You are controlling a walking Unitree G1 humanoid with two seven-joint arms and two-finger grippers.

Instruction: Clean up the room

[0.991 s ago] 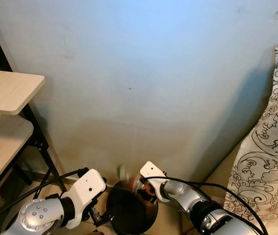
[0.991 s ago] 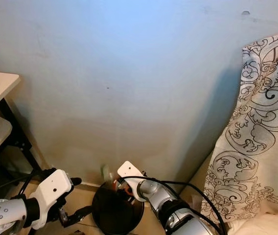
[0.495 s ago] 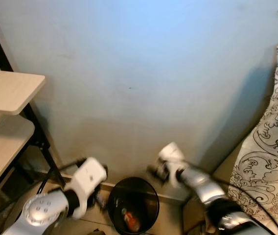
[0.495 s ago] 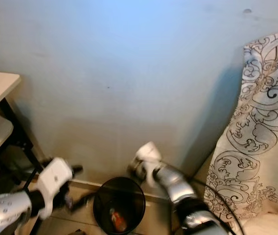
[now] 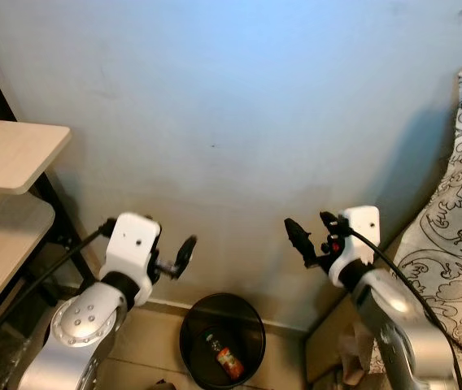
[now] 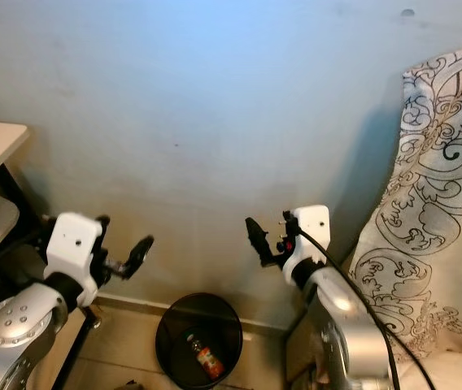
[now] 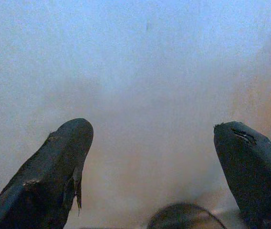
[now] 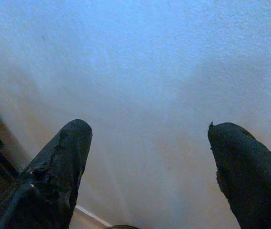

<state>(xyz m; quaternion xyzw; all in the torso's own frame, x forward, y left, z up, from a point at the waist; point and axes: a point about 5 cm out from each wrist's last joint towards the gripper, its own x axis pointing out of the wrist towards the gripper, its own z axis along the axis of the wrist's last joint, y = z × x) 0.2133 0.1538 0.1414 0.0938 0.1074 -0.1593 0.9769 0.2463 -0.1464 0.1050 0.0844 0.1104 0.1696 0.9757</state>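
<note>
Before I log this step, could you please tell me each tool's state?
Left tool: open, holding nothing.
Right tool: open, holding nothing.

Both arms raised, hands empty and spread.

The left hand (image 5: 184,257) is lifted on a bent silver arm, its white wrist upright and its black fingers (image 7: 54,176) set wide apart. The right hand (image 5: 312,237) is at about the same height, its arm bent up from below, fingers (image 8: 54,171) likewise apart. The two hands point toward the wall and are well apart.
</note>
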